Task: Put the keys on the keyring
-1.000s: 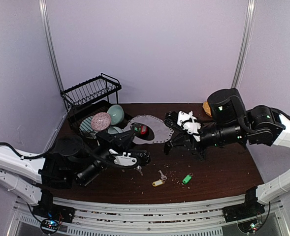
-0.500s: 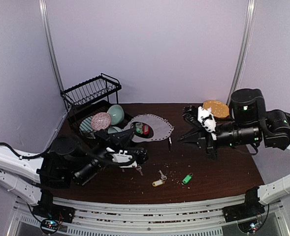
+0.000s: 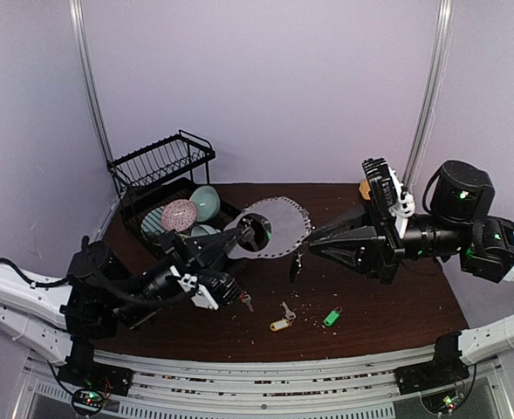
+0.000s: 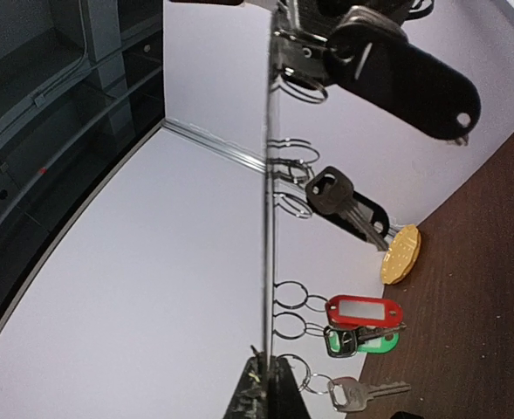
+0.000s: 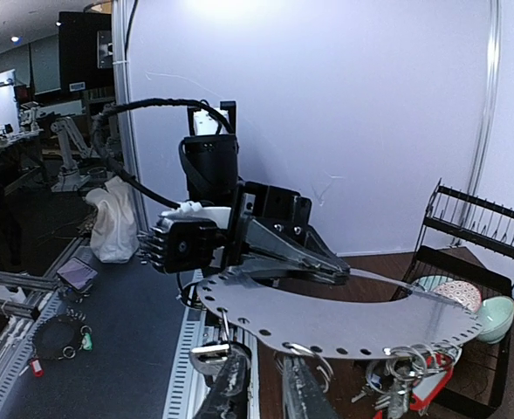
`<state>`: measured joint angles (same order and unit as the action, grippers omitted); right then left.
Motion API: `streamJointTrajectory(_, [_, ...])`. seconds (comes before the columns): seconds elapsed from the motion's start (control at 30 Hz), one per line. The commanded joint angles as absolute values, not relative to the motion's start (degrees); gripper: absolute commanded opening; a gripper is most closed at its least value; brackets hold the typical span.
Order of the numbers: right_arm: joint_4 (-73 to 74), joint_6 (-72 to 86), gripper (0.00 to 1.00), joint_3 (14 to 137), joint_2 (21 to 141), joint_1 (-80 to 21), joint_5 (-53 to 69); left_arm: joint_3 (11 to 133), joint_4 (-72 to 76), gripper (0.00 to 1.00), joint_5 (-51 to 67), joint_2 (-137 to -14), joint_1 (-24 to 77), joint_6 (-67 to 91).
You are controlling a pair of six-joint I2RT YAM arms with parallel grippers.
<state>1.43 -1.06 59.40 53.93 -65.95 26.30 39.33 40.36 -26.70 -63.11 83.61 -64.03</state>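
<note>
Your left gripper clamps the keyring: thin flat grey metal, holes punched round its rim, keys dangling. Jaws of your right gripper stand slightly parted.

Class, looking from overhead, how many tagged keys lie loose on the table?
2: the yellow-tagged key at the front middle of the table, and the green-tagged key just right of it. A small object further left is unclear; others may be hidden.
</note>
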Motion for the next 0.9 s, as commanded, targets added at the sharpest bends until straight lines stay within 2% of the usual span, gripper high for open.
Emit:
streamJointTrajectory(0.0, [-2.17,0.47,0.19,59.69,54.23,-65.75,31.62,37.93,54.52,0.00,-26.97,-65.15,84.02,-74.00])
streamJointTrajectory(0.3, [0.43,-2.20,0.23,59.25,53.54,-65.75,30.16,37.64,63.19,0.00,-28.35,-67.29,84.61,-91.59])
streamJointTrajectory(0.63, [1.00,-3.56,0.27,58.41,53.94,-65.77,36.20,37.97,65.14,0.00,-29.98,-68.20,84.73,-93.87])
streamJointTrajectory(0.87, [-0.43,-1.65,0.33,56.69,53.00,-65.82,30.15,38.12,65.61,0.00,-31.53,-68.95,84.73,-93.26])
